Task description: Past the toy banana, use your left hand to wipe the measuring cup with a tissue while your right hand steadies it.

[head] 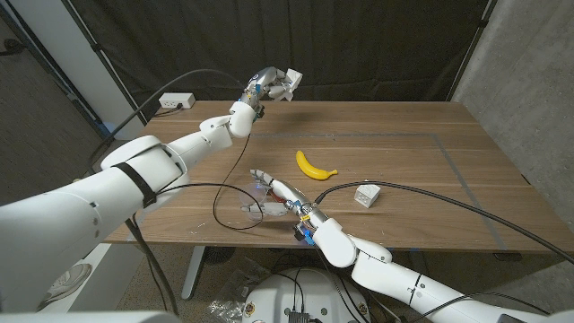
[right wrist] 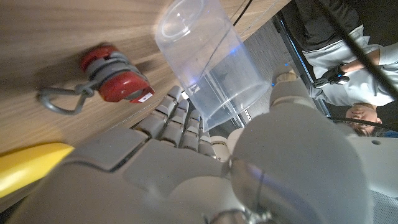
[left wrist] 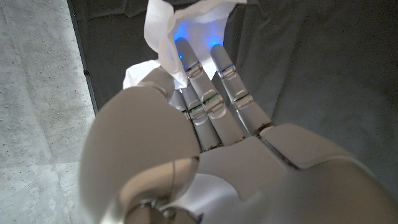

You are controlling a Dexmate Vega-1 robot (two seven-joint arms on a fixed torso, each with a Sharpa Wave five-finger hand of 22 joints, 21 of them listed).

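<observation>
Meanwhile the right hand (head: 273,191) grips the measuring cup (head: 252,200) upright, left hand (head: 269,87) clutching tissue (head: 292,80).

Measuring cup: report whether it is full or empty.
Empty. The clear measuring cup shows only wood grain through its walls in the right wrist view, with no liquid line, while the right hand holds it.
</observation>
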